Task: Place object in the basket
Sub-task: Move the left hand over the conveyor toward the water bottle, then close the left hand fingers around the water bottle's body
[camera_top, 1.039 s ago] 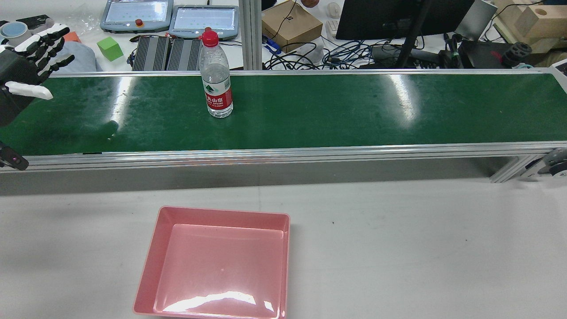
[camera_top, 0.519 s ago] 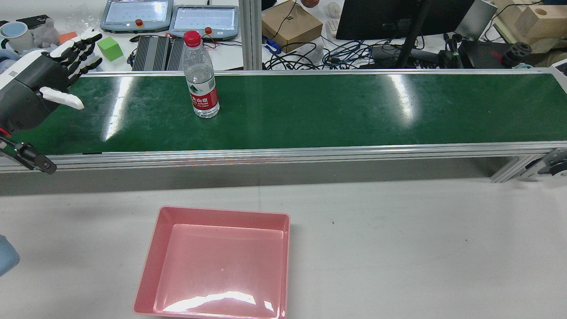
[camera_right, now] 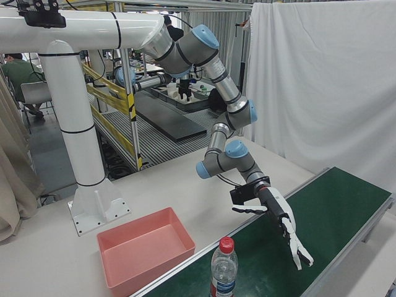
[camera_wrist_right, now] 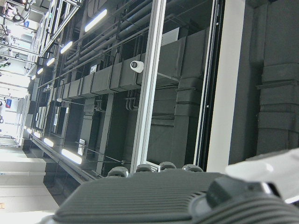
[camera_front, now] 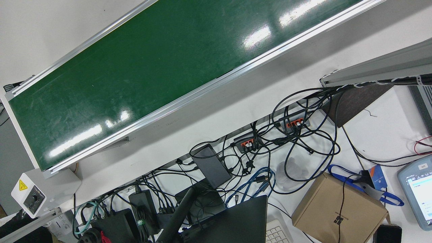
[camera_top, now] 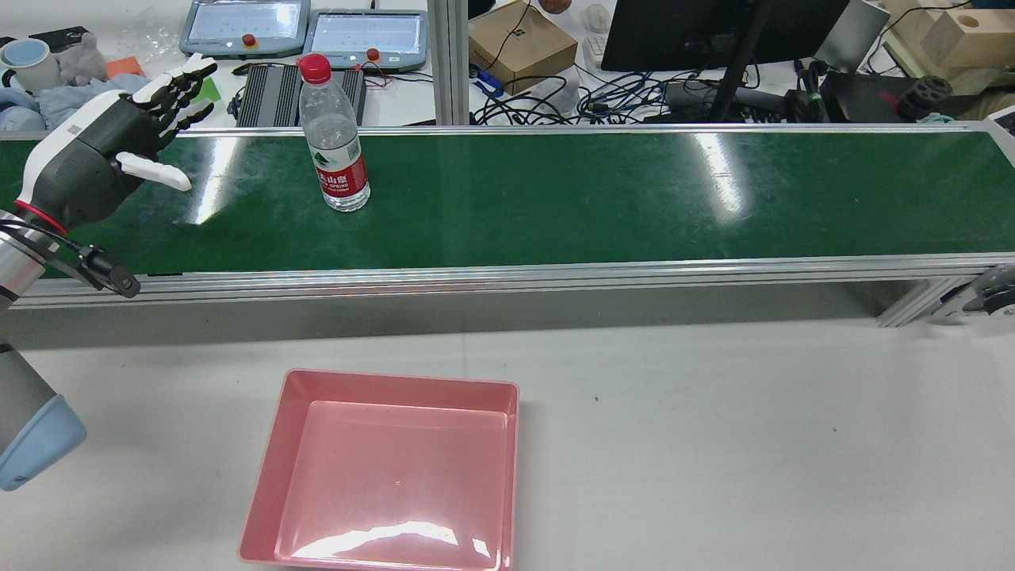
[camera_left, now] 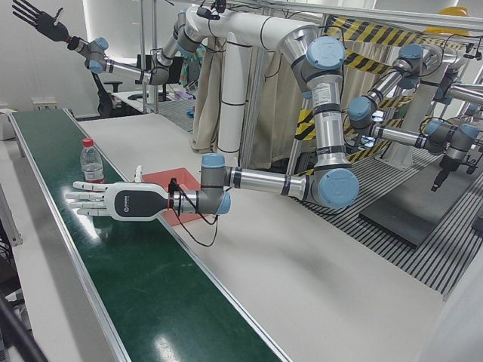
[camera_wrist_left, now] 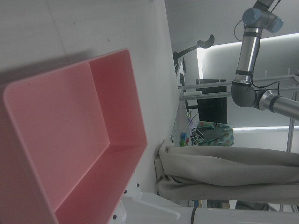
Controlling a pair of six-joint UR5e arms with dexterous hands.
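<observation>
A clear water bottle (camera_top: 333,143) with a red cap and red label stands upright on the green conveyor belt (camera_top: 595,198). It also shows in the left-front view (camera_left: 91,162) and the right-front view (camera_right: 224,269). My left hand (camera_top: 111,151) is open with its fingers spread, hovering over the belt to the left of the bottle and apart from it; it also shows in the left-front view (camera_left: 113,200) and the right-front view (camera_right: 284,229). The empty pink basket (camera_top: 388,476) sits on the white table in front of the belt. My right hand (camera_left: 36,19) is raised high, open and empty.
The belt has raised aluminium rails (camera_top: 507,274) along both edges. Behind it lie teach pendants (camera_top: 365,36), a cardboard box (camera_top: 519,44), cables and a monitor. The left hand view looks at the basket (camera_wrist_left: 70,140); the right hand view faces the ceiling.
The bottle has travelled left along the belt. My left hand has moved right and further over the belt, closer to the bottle, staying open.
</observation>
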